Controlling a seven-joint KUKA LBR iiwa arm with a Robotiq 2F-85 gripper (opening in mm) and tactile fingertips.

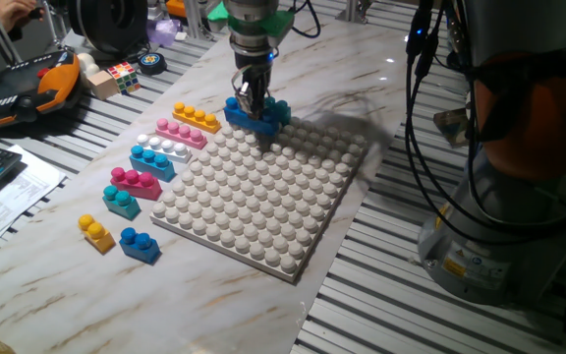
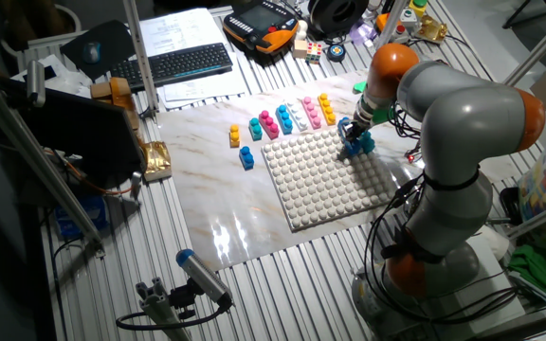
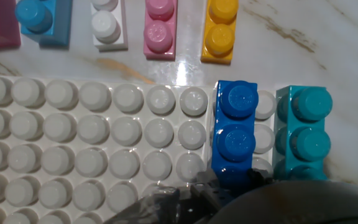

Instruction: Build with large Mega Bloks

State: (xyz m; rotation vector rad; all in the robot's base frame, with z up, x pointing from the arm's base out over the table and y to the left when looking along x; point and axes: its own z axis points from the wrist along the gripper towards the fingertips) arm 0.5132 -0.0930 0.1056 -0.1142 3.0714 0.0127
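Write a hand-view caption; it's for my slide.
Blue brick and teal brick sit on the white baseplate.

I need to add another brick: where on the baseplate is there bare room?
Most of the baseplate is bare, from the blue brick to its near edge. Crowded: the far corner under the gripper, beside the teal brick.

A white studded baseplate [image 1: 263, 211] lies on the marble bench [image 1: 86, 295]. Farther back sit a multicoloured puzzle cube [image 1: 123, 76], an orange-black pendant [image 1: 23, 87] and a keyboard [image 2: 186, 62].
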